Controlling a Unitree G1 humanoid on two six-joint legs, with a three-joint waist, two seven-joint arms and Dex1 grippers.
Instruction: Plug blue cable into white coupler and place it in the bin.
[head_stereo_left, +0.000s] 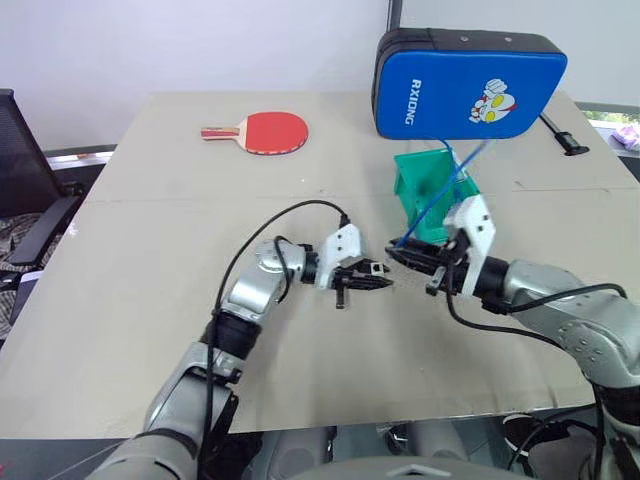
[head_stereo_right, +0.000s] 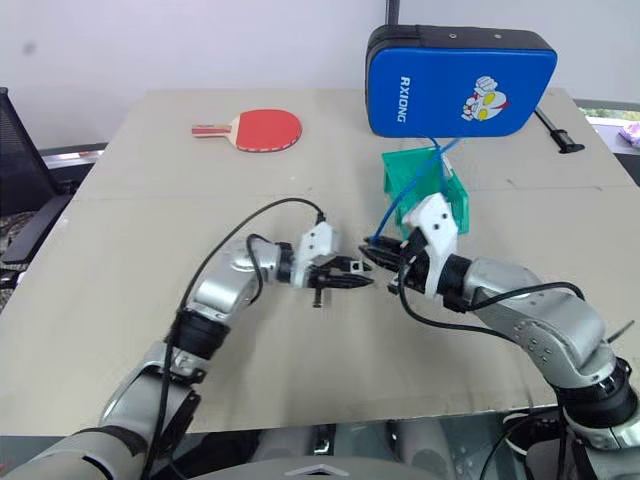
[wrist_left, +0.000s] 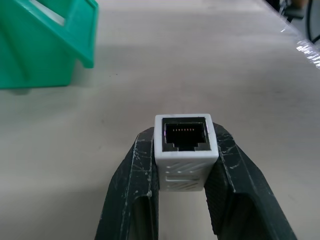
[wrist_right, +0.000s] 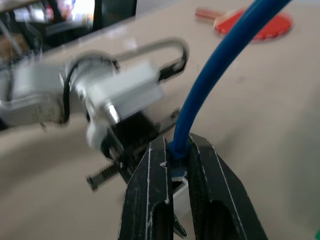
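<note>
Left eye view: two arms meeting tip to tip above the middle of the beige table (head_stereo_left: 140, 300). Left gripper (head_stereo_left: 372, 277) pointing toward the right one, fingers clamped on the white coupler (wrist_left: 185, 152), too small to make out from here. Right gripper (head_stereo_left: 405, 255) facing it, just beside, pinched on the blue cable (head_stereo_left: 440, 195) near its plug end. Cable rising from those fingers up and back, over the bin (head_stereo_left: 425, 185). Bin on the table just behind the right gripper, green, in front of the big blue pad (head_stereo_left: 470, 85). Red paddle (head_stereo_left: 262, 131) lying flat, well apart, toward the far left.

Right eye view: same scene. Narrow gap between the two sets of fingertips; cable not yet in the coupler.

Left wrist view: coupler squeezed between the two black fingers (wrist_left: 132, 195), dark socket opening facing outward, contact pins visible inside. Green bin beyond, resting on the table.

Right wrist view: black fingers (wrist_right: 150, 195) closed tight around the blue cable, something pale, likely the plug, just below the grip. Cable curving away and upward. Left gripper ahead, blurred, near and pointing back toward this one. Paddle far off on the table.
</note>
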